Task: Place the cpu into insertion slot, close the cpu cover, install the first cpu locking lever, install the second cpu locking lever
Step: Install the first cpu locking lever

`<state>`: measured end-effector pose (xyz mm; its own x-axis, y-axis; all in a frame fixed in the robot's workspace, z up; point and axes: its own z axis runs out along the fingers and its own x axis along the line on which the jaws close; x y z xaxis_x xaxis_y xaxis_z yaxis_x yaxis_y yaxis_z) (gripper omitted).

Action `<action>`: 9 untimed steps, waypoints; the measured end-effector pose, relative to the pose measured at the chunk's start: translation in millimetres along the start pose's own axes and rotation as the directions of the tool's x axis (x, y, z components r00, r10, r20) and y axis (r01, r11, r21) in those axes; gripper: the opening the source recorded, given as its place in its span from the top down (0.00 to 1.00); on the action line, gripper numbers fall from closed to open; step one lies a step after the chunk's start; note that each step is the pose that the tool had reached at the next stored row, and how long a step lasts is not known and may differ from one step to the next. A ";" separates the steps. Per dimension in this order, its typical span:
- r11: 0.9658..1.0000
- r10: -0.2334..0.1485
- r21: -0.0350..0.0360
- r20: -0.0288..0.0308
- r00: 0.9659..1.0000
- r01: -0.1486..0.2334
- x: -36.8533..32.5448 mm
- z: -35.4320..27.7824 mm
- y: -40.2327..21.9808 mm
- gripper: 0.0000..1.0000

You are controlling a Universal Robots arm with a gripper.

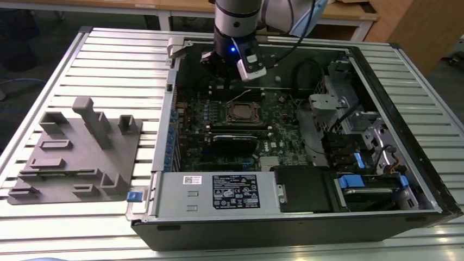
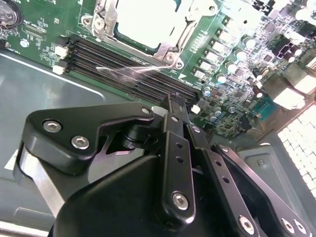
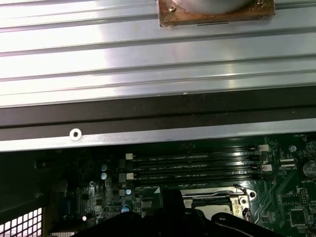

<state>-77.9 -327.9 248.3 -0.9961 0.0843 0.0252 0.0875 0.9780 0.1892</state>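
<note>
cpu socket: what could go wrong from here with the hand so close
1. The hand hangs over the memory slots beside the socket. If it comes down off target, it could strike them or the small capacitors.
2. A thin lever juts out over those slots. It may slip off the hand or snag.

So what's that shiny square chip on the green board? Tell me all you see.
The cpu is a flat square with a pale silvery metal top. It lies level on the green motherboard, framed by the grey metal cpu cover, which has screws at one corner. Long black memory slots run beside it. The tool is not touching it.
</note>
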 end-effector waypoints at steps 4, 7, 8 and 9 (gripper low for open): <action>1.000 0.000 0.000 0.000 1.000 0.000 -0.6 0.0 0.1 0.89; 1.000 -0.001 0.002 0.007 1.000 0.001 -0.7 1.8 0.0 0.89; 1.000 -0.003 0.005 0.013 1.000 0.002 -0.7 2.3 0.0 0.89; 1.000 -0.004 0.006 0.019 1.000 0.004 -0.7 3.1 0.0 0.89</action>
<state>-77.2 -327.4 245.2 -0.9964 0.0843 0.0055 0.0839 0.9795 0.1832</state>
